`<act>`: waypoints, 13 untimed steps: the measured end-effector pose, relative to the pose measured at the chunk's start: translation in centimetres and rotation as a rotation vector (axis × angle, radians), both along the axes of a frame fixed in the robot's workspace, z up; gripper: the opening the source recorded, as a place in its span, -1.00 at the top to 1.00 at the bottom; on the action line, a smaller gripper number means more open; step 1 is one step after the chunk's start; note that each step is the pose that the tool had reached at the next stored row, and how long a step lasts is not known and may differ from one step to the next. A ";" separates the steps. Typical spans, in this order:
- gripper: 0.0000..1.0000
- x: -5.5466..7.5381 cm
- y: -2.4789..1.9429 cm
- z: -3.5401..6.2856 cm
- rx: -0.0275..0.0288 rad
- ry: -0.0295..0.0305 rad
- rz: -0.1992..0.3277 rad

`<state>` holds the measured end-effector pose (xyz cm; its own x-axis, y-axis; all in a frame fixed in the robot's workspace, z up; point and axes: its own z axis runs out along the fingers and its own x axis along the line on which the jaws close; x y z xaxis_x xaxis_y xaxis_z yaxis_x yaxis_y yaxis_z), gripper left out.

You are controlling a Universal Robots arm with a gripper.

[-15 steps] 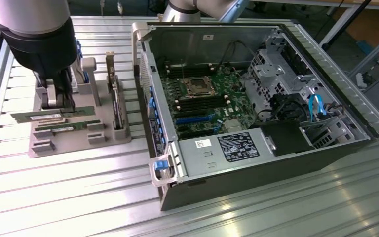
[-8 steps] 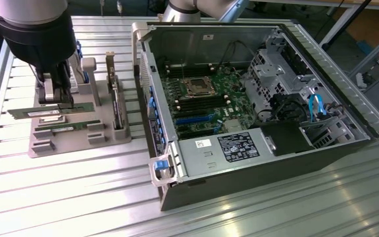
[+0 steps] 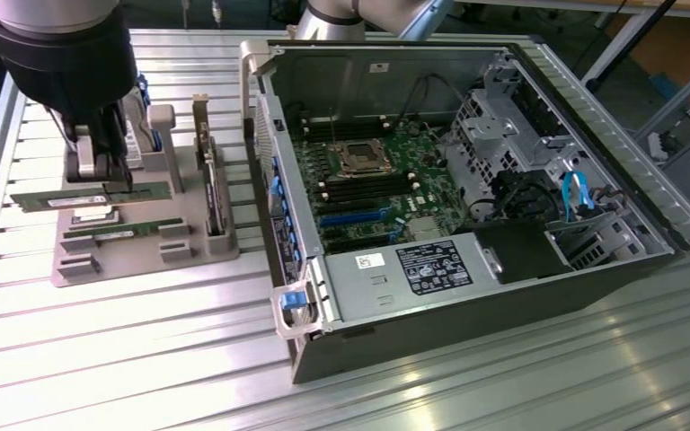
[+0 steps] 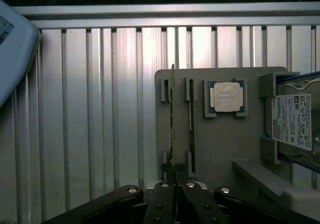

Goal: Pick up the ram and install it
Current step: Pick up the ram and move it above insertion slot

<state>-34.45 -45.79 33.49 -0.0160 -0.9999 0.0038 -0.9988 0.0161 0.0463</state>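
Exterior view: the gripper (image 3: 114, 184) hangs at about nine o'clock in the frame, its two dark fingers (image 3: 91, 162) pressed together on the ram (image 3: 51, 198). They grip the green stick near its middle, so it lies level and lengthwise and sits clear above the grey holder block (image 3: 141, 259). A second green stick (image 3: 118, 233) lies in a slot of that block, just under the held one, toward six o'clock from it. An upright dark card (image 3: 209, 193) stands at the block's three o'clock edge. The open computer case (image 3: 333, 76) lies on the slatted metal table (image 3: 141, 359) from the frame's centre out to three o'clock, its motherboard (image 3: 369, 180) exposed and well apart from the ram. In the wrist view the gripper (image 4: 174, 186) shows its fingers (image 4: 161, 200) drawn in tight, with the ram (image 4: 172, 108) seen edge-on as a thin yellow-green line running out from between them. Just beside it the other stick (image 4: 190, 119) rests in the holder block (image 4: 220, 154), near a square processor (image 4: 226, 96) and a labelled hard drive (image 4: 294, 121).
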 end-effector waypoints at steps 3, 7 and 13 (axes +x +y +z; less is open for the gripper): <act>0.76 0.0 0.00 0.19 -0.0001 0.0001 -0.003; 0.76 0.0 0.00 0.46 -0.0001 0.0001 -0.006; 0.76 0.0 0.00 0.90 0.0000 0.0000 -0.012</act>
